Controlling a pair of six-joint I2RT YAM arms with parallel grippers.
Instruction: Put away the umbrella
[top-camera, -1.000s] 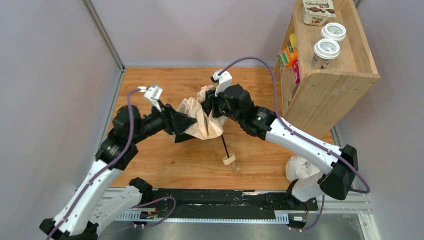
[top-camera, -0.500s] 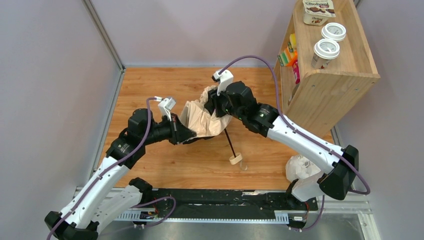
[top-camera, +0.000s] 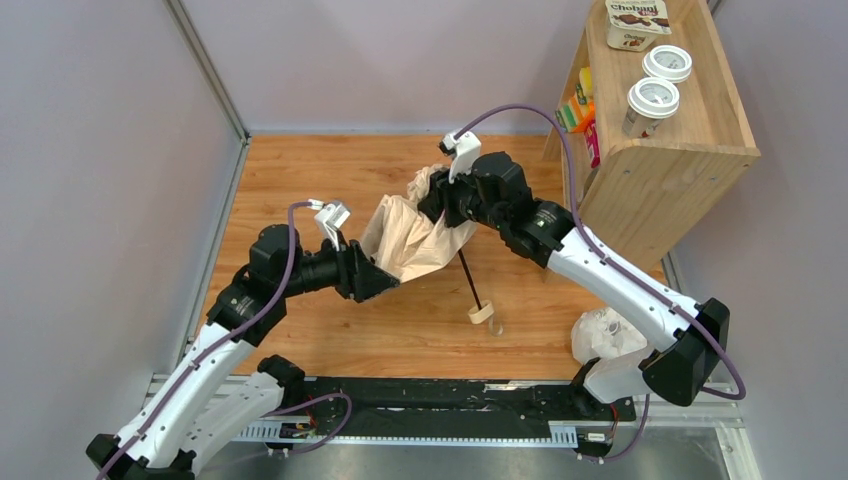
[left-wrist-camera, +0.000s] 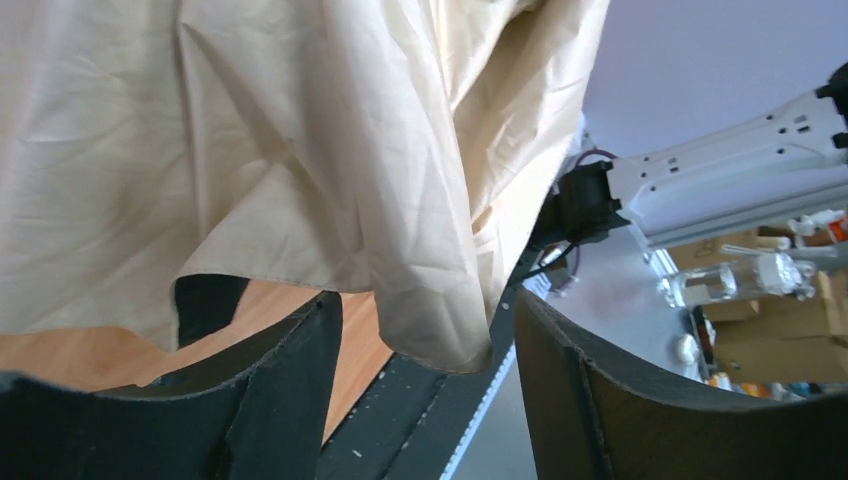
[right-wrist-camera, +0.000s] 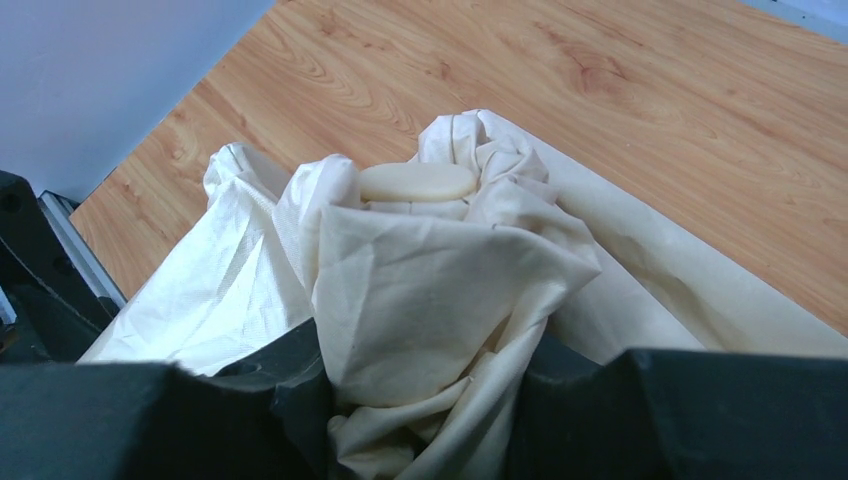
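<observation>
Right gripper (right-wrist-camera: 425, 395) is clenched on the umbrella (top-camera: 415, 240). A thick bunch of its cream canopy (right-wrist-camera: 430, 290) is squeezed between the two black fingers (right-wrist-camera: 285, 385) and spills out on both sides. A pale oval piece (right-wrist-camera: 417, 182) sits on top of the bundle. Seen from overhead, this grasp is at the far end of the crumpled canopy, over the middle of the wooden table (top-camera: 300, 170). The thin dark shaft (top-camera: 470, 280) slants out from under the cloth toward the near edge and ends in the small light wooden handle (top-camera: 481, 314). Whether the handle touches the table cannot be told.

Left gripper (left-wrist-camera: 425, 310) is released, its jaws wide apart at the canopy's near left edge. A hem of the fabric hangs down between them, not pinched.

A white plastic bag (top-camera: 600, 335) lies by the right arm's base, well apart from the umbrella. A wooden shelf (top-camera: 660, 170) with cups (top-camera: 653, 100) on top stands at the table's right side.
</observation>
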